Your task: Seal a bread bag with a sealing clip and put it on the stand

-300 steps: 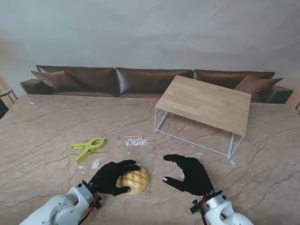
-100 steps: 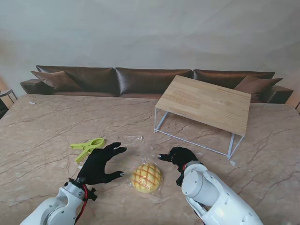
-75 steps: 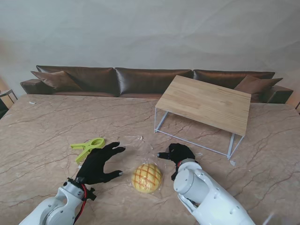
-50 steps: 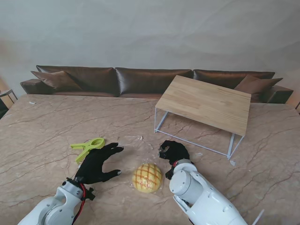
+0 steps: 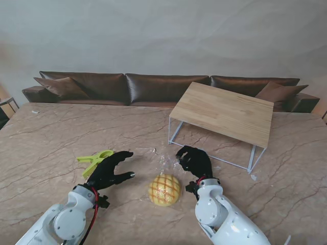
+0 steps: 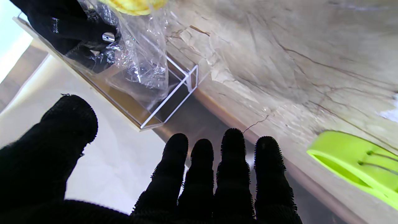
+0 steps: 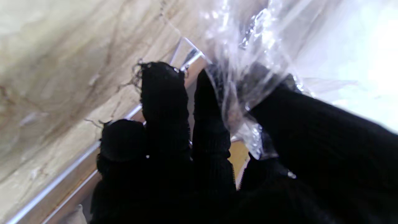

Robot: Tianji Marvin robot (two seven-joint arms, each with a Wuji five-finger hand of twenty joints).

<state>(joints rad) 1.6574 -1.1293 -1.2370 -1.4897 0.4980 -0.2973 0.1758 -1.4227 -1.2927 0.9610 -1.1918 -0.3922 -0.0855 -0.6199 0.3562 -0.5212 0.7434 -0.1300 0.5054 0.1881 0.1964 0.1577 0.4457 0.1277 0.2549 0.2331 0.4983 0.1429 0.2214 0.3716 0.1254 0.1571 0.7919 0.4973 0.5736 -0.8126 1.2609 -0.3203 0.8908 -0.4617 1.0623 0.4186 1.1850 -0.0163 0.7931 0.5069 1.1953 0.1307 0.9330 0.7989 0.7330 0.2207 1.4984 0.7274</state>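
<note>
Right robot hand (image 5: 193, 160) pinches bag (image 6: 136, 59) neck; left robot hand (image 5: 108, 171) open, empty.
Keep the neck taut and bunched (bread (image 5: 164, 190) hanging low), then fetch the clip (image 5: 95, 159).

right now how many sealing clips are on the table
1. The green sealing clip lies on the marble table, just left of the open left hand. None other shows.

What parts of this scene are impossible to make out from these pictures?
- Bread bag mouth: the clear film is nearly invisible in the stand view, and blurred among the right hand's fingers in the right wrist view.
- Green clip: cut off by the left wrist view's edge.
- Left hand palm: faces away from the stand camera.
</note>
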